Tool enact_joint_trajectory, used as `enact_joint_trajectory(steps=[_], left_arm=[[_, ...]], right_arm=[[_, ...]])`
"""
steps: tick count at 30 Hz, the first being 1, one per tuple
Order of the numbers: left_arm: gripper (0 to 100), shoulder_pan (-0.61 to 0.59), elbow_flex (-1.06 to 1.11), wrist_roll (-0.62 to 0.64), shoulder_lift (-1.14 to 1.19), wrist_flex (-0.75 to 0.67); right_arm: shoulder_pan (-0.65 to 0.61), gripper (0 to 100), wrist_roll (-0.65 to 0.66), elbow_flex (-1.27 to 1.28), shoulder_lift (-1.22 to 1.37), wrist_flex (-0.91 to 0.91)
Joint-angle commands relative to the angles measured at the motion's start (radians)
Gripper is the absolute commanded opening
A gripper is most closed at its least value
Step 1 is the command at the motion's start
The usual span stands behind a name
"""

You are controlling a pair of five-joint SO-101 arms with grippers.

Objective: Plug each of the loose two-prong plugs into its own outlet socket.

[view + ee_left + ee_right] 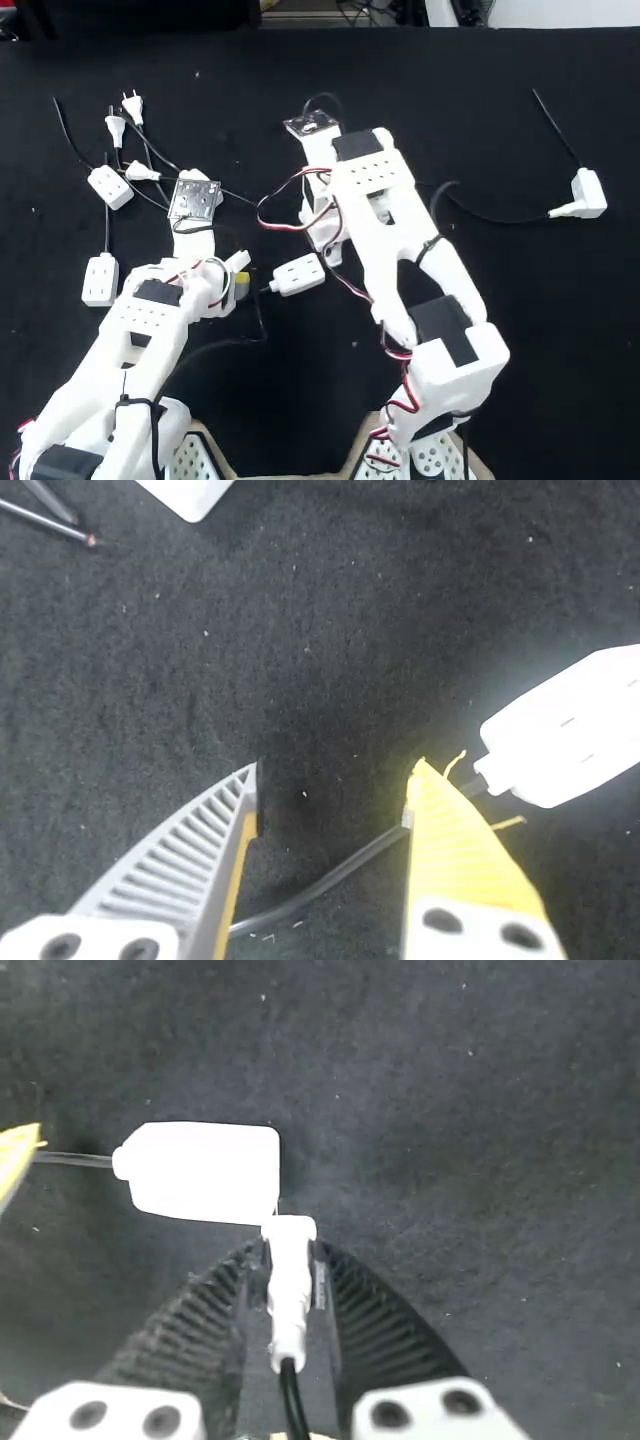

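**Plug nosing up to an unheld socket**

The right claw is pinching a white plug by its body. The plug's nose is held above the table, just off one corner of the middle socket. The left claw is standing spread at the socket's cord end. It is straddling the cord and gripping nothing, with its yellow finger just beside the socket.

Nothing is bracing the socket, so a push is likely to slide or swivel it rather than seat the prongs. The prongs are hidden, so their lining up with the slots cannot be judged. A slanted push could also twist the plug in the pinch.

Beyond the socket, away from both arms, the table is lying open. On the left arm's side, well apart from it, two other sockets and loose plugs are lying among crossing cords. A socket with a plug already in it is lying well apart on the opposite side.
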Motion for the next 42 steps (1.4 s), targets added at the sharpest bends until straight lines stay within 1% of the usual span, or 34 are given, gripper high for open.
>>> enact_joint_trajectory(steps=[1, 4, 22, 26, 31, 36, 42], left_arm=[[24, 0.005, -0.008, 0.005, -0.029, -0.012], [24, 0.004, -0.008, 0.005, -0.029, -0.012], [24, 0.005, -0.008, 0.005, -0.029, -0.012], [24, 0.007, -0.008, 0.005, -0.029, -0.012], [24, 0.007, -0.008, 0.005, -0.029, -0.012], [24, 0.007, -0.008, 0.005, -0.029, -0.012], [24, 0.007, -0.008, 0.005, -0.029, -0.012]], right_arm=[[0.012, 1.1, 0.003, 0.033, -0.064, -0.064], [0.012, 1.1, 0.003, 0.076, -0.064, -0.109], [0.012, 1.1, 0.002, 0.116, -0.067, -0.149], [0.006, 1.1, 0.002, 0.084, -0.073, -0.095], [-0.041, 1.1, -0.009, -0.008, -0.067, -0.002], [-0.095, 1.1, -0.071, -0.027, -0.065, 0.002], [-0.097, 1.1, -0.095, -0.025, -0.064, 0.000]])
